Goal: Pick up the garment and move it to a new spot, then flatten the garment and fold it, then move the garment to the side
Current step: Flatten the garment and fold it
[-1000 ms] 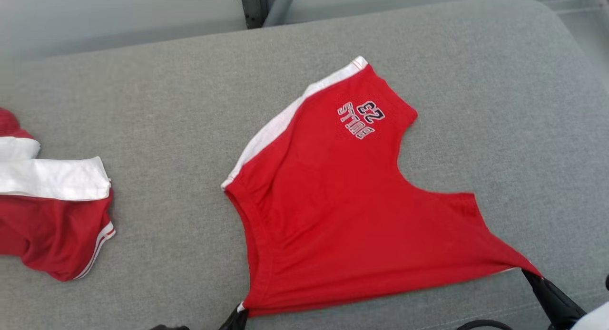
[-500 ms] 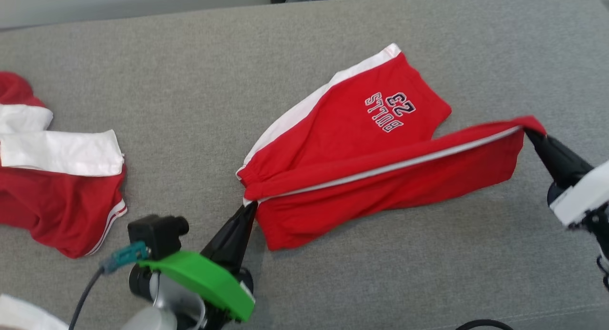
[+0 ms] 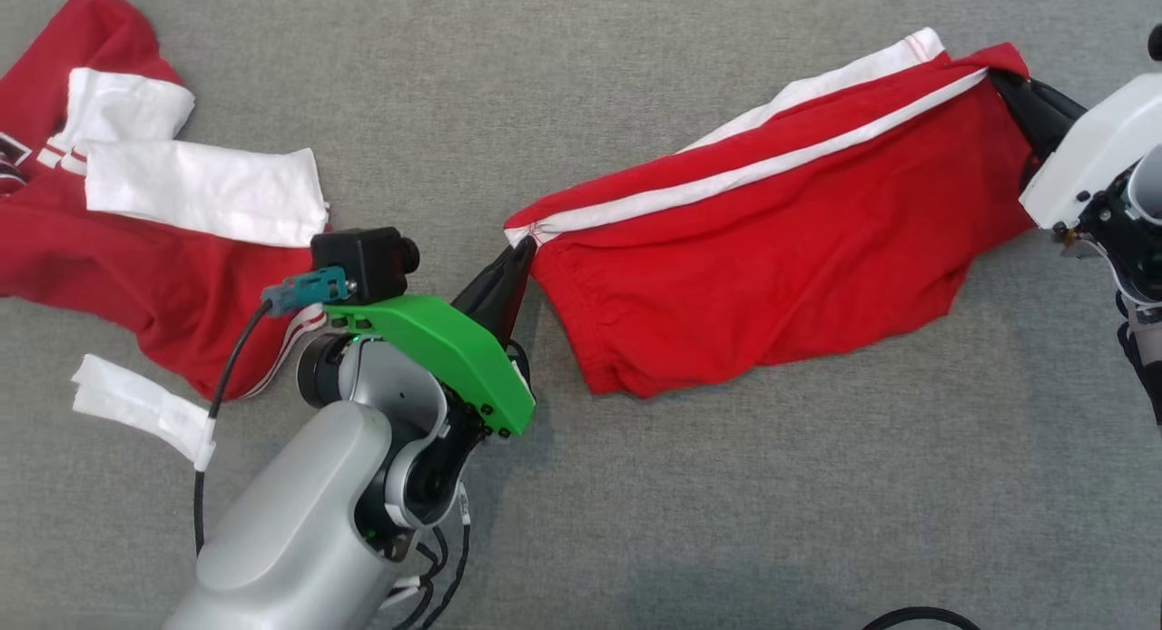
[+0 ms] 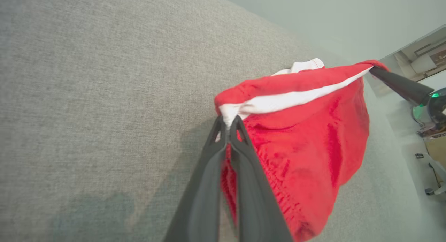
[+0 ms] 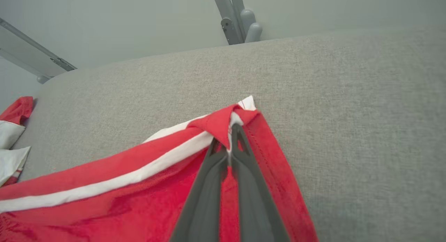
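Now, shorts [image 3: 772, 249]: red with a white side stripe, doubled over, top edge stretched between my two tools, the rest hanging slack over the grey fabric desk [image 3: 726, 521].
Left tool [image 3: 520, 253]: clenched on the shorts' left corner; I see cloth pinched at the tips.
Right tool [image 3: 1006, 78]: clenched on the right corner.
Other garment [image 3: 163, 267]: red and white, lying well to the left.

light: bright, even, diffuse | shadows: soft, faint | focus: sharp | wrist views: wide-angle edge bending
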Robot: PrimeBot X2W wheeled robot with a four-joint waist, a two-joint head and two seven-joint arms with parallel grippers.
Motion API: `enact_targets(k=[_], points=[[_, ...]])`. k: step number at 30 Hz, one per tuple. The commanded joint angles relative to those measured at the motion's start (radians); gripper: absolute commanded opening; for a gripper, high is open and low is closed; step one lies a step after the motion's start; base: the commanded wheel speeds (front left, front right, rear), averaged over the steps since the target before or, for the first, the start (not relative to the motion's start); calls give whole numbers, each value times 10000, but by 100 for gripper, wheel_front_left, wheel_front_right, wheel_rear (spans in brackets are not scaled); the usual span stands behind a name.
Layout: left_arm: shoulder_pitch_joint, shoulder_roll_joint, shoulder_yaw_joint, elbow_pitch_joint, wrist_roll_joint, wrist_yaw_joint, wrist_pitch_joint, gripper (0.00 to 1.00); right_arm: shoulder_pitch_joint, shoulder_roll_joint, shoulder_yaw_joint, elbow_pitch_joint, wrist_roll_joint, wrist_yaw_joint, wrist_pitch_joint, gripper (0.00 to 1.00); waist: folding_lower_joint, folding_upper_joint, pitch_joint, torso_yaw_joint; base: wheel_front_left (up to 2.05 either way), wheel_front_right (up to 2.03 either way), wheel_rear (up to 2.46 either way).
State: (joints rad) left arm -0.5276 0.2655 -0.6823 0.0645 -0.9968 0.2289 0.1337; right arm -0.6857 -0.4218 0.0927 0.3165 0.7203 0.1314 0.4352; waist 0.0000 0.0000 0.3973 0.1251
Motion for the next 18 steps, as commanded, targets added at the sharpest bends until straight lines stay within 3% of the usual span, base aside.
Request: enact_targets(k=[1, 12, 18], points=[[-329, -74, 4, 335, -19, -105, 14, 0, -317, 35, 102, 310, -210, -14, -38, 0, 0, 0, 330, 399, 0, 0, 0], [-1004, -670, -232, 1852, -136, -618, 71, 0, -1195, -139, 580, 2037, -998, -14, -573, 0, 0, 0, 309, 618, 0, 0, 0], [-1175, -822, -339, 2185, -89, -822, -36, 0, -1303, 104, 888, 2424, -970, -14, -970, 0, 0, 0, 254, 575, 0, 0, 0]])
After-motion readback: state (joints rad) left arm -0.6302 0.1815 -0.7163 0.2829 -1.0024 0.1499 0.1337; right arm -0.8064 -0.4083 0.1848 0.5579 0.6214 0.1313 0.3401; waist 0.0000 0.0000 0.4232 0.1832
